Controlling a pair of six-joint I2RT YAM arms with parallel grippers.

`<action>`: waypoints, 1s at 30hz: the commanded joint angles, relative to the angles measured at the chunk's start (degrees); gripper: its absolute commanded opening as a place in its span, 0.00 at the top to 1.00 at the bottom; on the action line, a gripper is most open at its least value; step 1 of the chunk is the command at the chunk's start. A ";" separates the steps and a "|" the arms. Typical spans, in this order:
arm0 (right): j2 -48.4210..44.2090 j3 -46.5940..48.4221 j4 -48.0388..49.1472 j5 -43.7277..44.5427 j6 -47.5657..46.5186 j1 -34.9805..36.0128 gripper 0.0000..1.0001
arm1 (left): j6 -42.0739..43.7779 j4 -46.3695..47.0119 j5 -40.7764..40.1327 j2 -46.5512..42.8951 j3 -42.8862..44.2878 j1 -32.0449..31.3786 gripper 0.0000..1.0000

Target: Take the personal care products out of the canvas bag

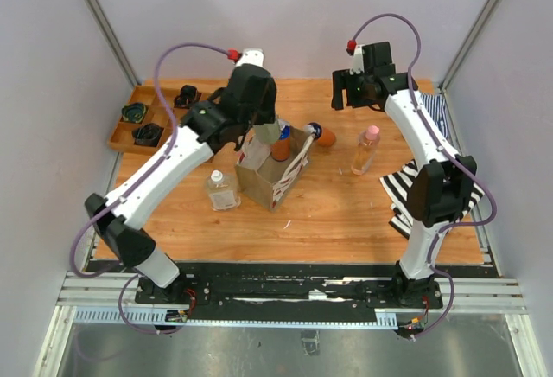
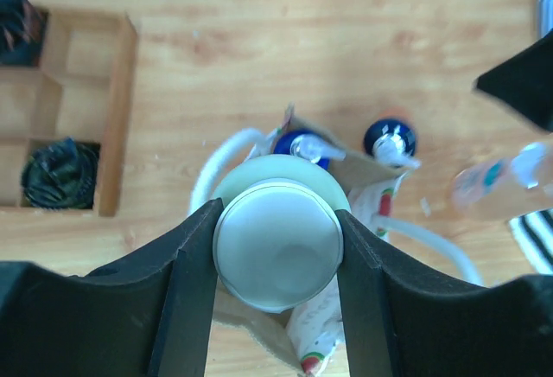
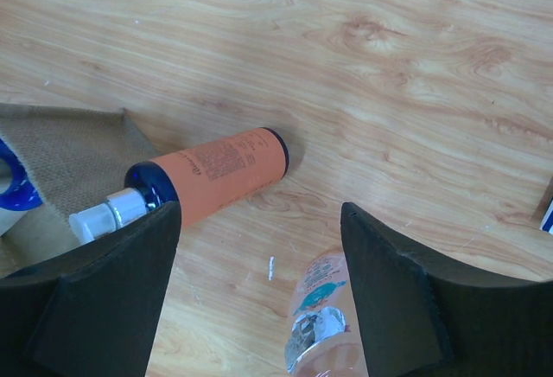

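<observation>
The tan canvas bag [image 1: 259, 180] stands open mid-table. My left gripper [image 1: 267, 126] hangs over its mouth, shut on the white cap [image 2: 277, 243] of a pale bottle held just above the bag [image 2: 350, 159]. An orange-brown bottle [image 1: 281, 148] with a blue pump top [image 2: 300, 145] stands inside the bag. Another orange bottle [image 1: 324, 137] [image 3: 216, 174] lies on the table against the bag's right side. A clear pink-capped bottle [image 1: 365, 150] [image 3: 324, 325] stands to the right. A clear white-capped bottle [image 1: 222, 191] stands left of the bag. My right gripper [image 1: 344, 93] [image 3: 259, 290] is open and empty, raised above the lying orange bottle.
A compartmented wooden tray [image 1: 130, 135] [image 2: 117, 118] with small black objects sits at the back left. A black-and-white striped cloth [image 1: 404, 191] lies at the right edge under my right arm. Grey walls close in the table on three sides.
</observation>
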 commanded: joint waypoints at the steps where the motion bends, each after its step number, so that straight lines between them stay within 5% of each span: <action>1: -2.19 0.63 0.22 -1.89 -0.01 0.75 0.26 | 0.45 0.00 -3.89 -7.63 7.44 -0.30 0.99; 13: -2.97 -0.98 -1.33 -2.63 -0.83 4.71 0.26 | -1.28 -9.04 -17.83 -15.31 8.28 -0.30 0.95; 30: 12.70 17.14 -10.04 -3.76 -5.44 4.18 0.16 | -15.79 -6.40 -18.97 -34.31 -26.71 -0.30 0.96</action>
